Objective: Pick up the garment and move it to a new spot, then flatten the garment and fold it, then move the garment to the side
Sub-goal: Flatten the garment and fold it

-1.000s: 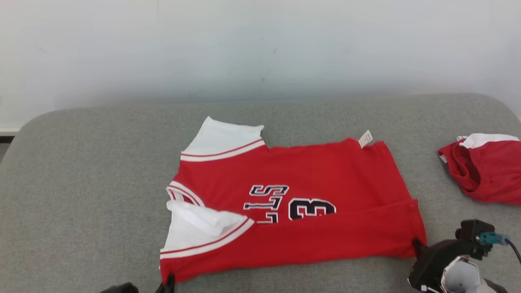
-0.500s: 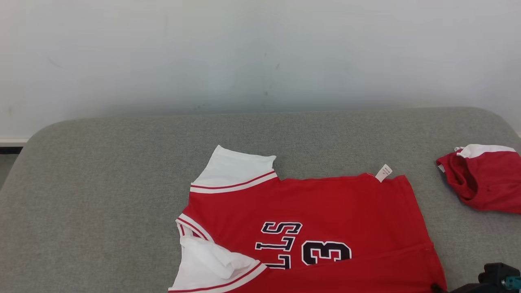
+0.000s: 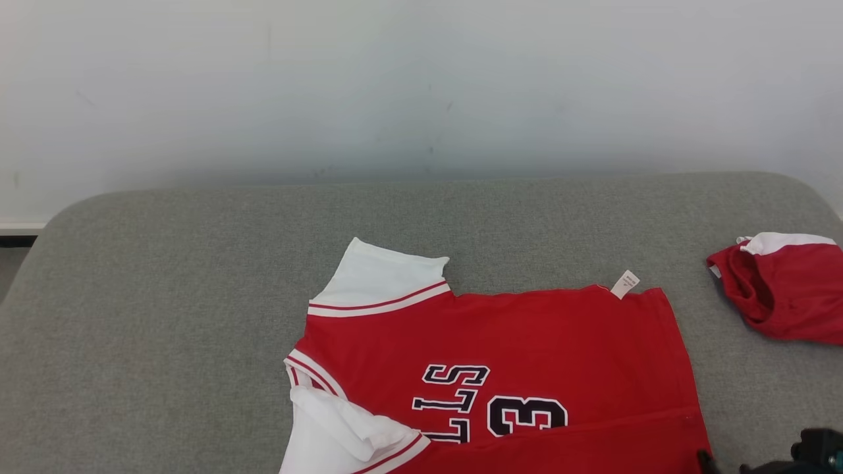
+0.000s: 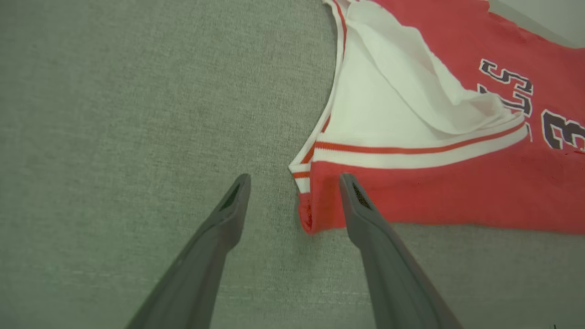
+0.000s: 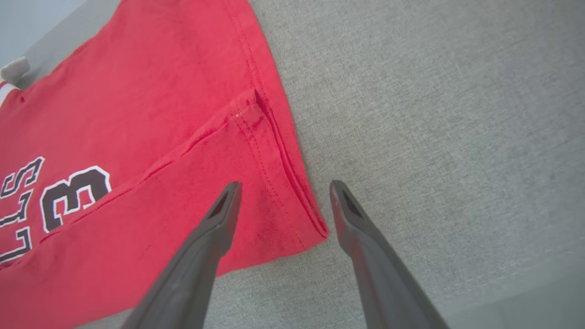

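Mid-fold: red short-sleeved jersey (image 3: pixel 527 329), white sleeves, lying near-centre on grey fabric pad (image 3: pixel 164 296), near edge turned over. Left gripper (image 4: pixel 292 183) and right gripper (image 5: pixel 283 189) splayed, empty, over near corners. Next, likely: re-pinch for far-edge fold.

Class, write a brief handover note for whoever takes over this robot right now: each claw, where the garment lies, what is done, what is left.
Left claw: open, straddling the near sleeve-end corner of the red jersey, gripping nothing.
Right claw: open, straddling the near hem corner, gripping nothing.
Jersey: flat on the grey cushion, its near long edge folded up over part of the print.
Second red garment: bunched at the far right, apart from the jersey.
Done: laid out, first fold in.
Left: remaining folds, then move it aside.
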Robot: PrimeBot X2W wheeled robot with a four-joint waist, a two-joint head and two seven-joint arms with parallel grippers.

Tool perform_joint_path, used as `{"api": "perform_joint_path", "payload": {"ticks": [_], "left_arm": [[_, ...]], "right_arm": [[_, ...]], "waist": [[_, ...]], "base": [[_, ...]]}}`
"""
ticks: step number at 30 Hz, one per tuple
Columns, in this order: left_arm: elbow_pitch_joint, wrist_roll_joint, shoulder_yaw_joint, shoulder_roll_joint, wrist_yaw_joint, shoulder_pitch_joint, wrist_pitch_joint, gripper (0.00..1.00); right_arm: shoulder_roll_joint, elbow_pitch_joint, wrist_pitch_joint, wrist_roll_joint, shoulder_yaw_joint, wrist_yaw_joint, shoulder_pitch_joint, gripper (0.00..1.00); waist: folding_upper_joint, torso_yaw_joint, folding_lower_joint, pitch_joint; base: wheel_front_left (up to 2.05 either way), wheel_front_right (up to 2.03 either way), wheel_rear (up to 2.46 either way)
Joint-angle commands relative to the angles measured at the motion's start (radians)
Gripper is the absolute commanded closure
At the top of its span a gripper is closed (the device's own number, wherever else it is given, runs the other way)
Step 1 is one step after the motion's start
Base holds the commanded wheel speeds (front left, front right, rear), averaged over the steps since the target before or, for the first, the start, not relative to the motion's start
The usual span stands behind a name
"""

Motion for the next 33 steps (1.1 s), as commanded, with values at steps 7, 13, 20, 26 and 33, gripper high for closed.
{"api": "perform_joint_path", "payload": {"ticks": [7,13,20,26,33], "left_arm": [[-0.072,0.028,0.051,0.044,0.018,-0.118,-0.023,0.00],[-0.067,0.070,0.004,0.106,-0.058,-0.303,0.048,0.00],[0.080,0.107,-0.076,0.132,-0.180,-0.594,0.182,0.00],[0.211,0.140,-0.113,0.146,-0.229,-0.775,0.264,0.00],[0.365,0.179,-0.121,0.139,-0.211,-0.980,0.357,0.00]], "right_arm": [[-0.001,-0.156,0.063,-0.169,-0.029,0.000,-0.075,0.00],[0.000,-0.212,0.142,-0.227,0.029,0.000,-0.241,0.00],[-0.001,-0.096,0.150,-0.262,0.147,0.000,-0.484,0.00],[-0.001,-0.026,0.122,-0.245,0.234,0.000,-0.585,0.00],[0.000,0.024,0.040,-0.223,0.259,0.000,-0.656,0.00]], "waist": [[0.0000,-0.027,0.0001,0.035],[0.0000,-0.069,0.0001,0.115],[0.0000,-0.135,0.0001,0.253],[0.0000,-0.190,0.0001,0.336],[0.0000,-0.244,0.0001,0.408]], "base": [[0.00,0.00,0.00],[0.00,0.00,0.00],[0.00,0.00,0.00],[0.00,0.00,0.00],[0.00,0.00,0.00]]}}
